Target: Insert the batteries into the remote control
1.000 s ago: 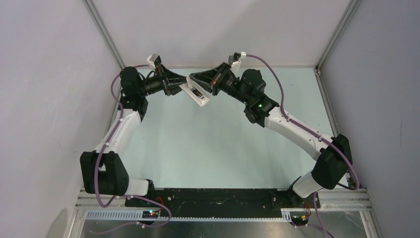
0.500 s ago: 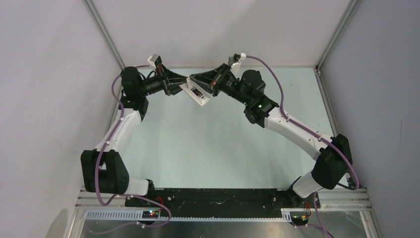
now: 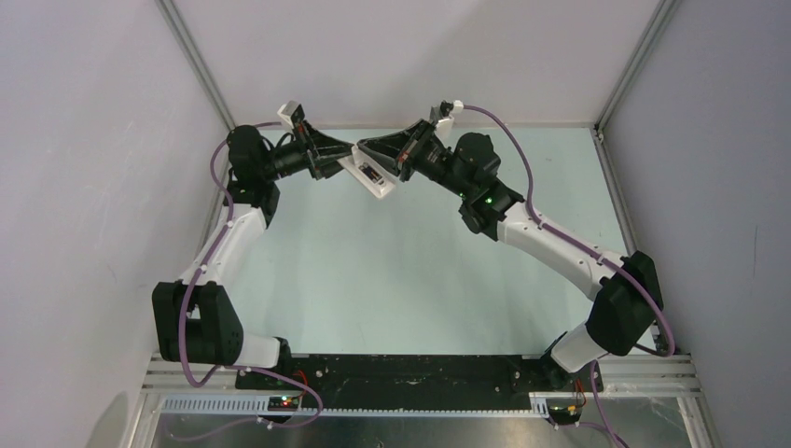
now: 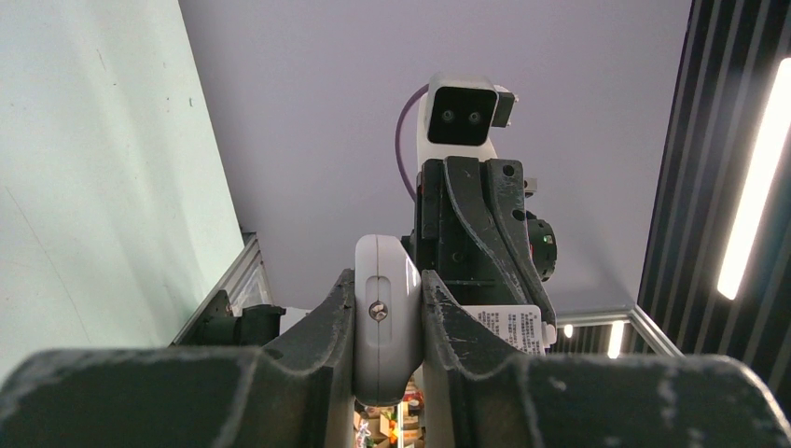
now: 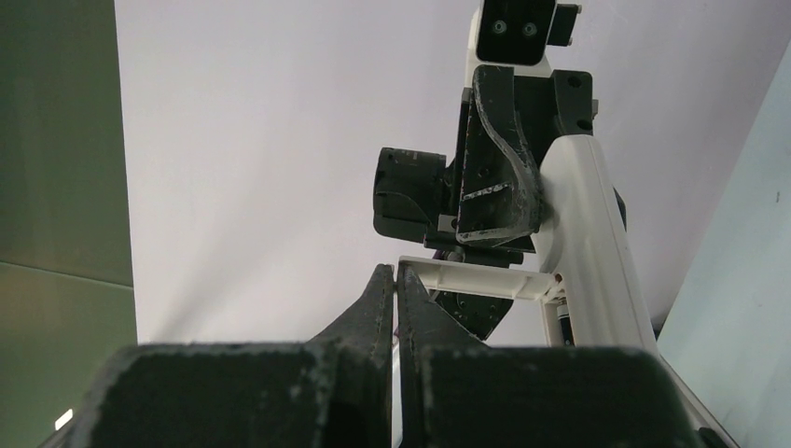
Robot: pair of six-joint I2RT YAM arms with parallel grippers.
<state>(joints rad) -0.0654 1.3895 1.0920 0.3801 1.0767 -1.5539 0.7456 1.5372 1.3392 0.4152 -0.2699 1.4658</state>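
My left gripper (image 3: 343, 164) is shut on one end of the white remote control (image 3: 371, 178), held in the air at the far middle. In the left wrist view the remote's (image 4: 385, 327) rounded end sits clamped between the fingers (image 4: 336, 317). My right gripper (image 3: 363, 146) faces it from the right, its jaws pinched on the edge of a thin white cover strip (image 5: 480, 278) that joins the remote's body (image 5: 588, 233). The remote's back shows a dark recess (image 3: 372, 175). I cannot tell whether the batteries are in it.
The pale green table (image 3: 401, 271) lies below both raised arms. Grey walls and metal frame posts (image 3: 196, 65) close in the back and sides. The arm bases stand on the black rail (image 3: 401, 371) at the near edge.
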